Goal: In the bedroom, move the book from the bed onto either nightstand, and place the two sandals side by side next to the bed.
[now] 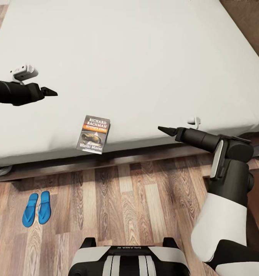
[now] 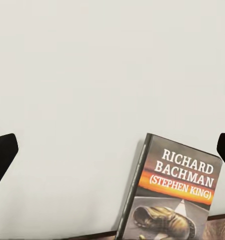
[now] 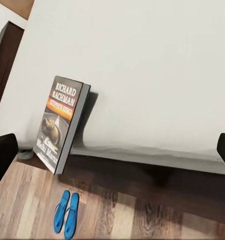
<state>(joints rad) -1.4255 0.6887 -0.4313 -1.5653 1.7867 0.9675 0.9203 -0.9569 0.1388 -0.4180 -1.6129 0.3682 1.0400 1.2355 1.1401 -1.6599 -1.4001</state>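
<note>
The book (image 1: 94, 134) lies face up at the near edge of the bed (image 1: 137, 57), its lower end just over the mattress rim; it also appears close up in the left wrist view (image 2: 177, 195) and in the right wrist view (image 3: 60, 125). Both blue sandals (image 1: 36, 208) lie side by side on the floor in front of the bed, left of the book (image 3: 66, 214). My left gripper (image 1: 49, 92) hovers open over the mattress, up and left of the book. My right gripper (image 1: 164, 130) is open, level with the book and to its right.
The dark wooden bed frame (image 1: 106, 160) runs along the mattress front above the plank floor (image 1: 144, 199). A dark brown wooden piece (image 3: 6, 55) stands past the bed's end; I cannot tell whether it is the nightstand. My base (image 1: 129, 260) is at the picture's bottom.
</note>
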